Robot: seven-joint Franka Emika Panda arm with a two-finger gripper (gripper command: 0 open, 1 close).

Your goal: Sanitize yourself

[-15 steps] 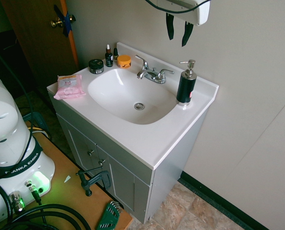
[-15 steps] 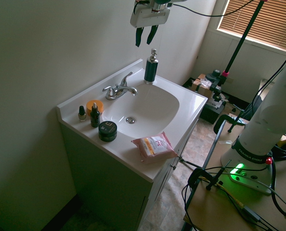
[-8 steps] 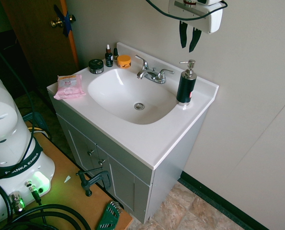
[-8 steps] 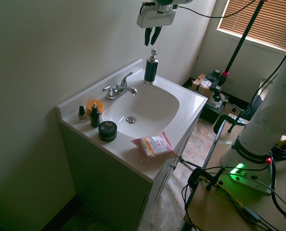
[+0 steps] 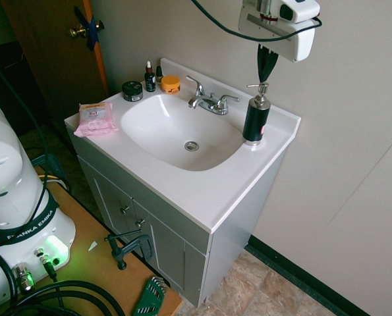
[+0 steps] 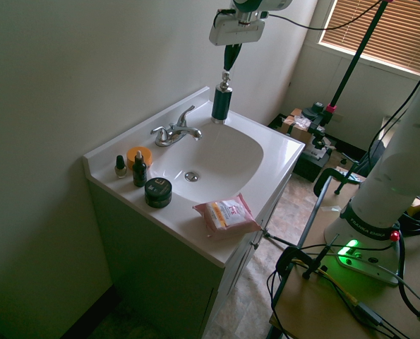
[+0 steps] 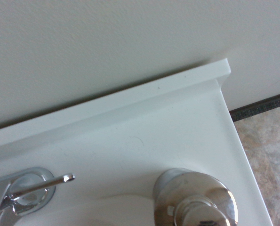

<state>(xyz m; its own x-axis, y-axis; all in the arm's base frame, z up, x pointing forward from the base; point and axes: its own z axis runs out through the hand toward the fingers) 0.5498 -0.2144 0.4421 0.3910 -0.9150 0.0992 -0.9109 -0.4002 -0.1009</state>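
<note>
The gripper point(image 5: 267, 71) of the glossy white arm point(image 6: 246, 14) is held directly above the pump of the soap dispenser point(image 5: 255, 118), which stands at the corner of the white counter point(image 5: 209, 191) beside the wall. The slim black fingers point(image 6: 229, 56) are seen pressed together into a single point, their tips just over the chrome pump head point(image 7: 195, 202).

A slip is judged to be the main risk: the pump head is small, rounded and polished, so an off-centre push could slide off it and tip the tall, narrow dispenser towards the sink basin point(image 5: 176, 128). Soap could also be squirted onto the counter and not onto the arm, since nothing is placed under the spout.

The dispenser body is a dark, smooth cylinder with a metal collar. The counter is moulded, glossy and hard, with a raised back lip. The faucet point(image 5: 207, 100) is bright chrome.
</note>
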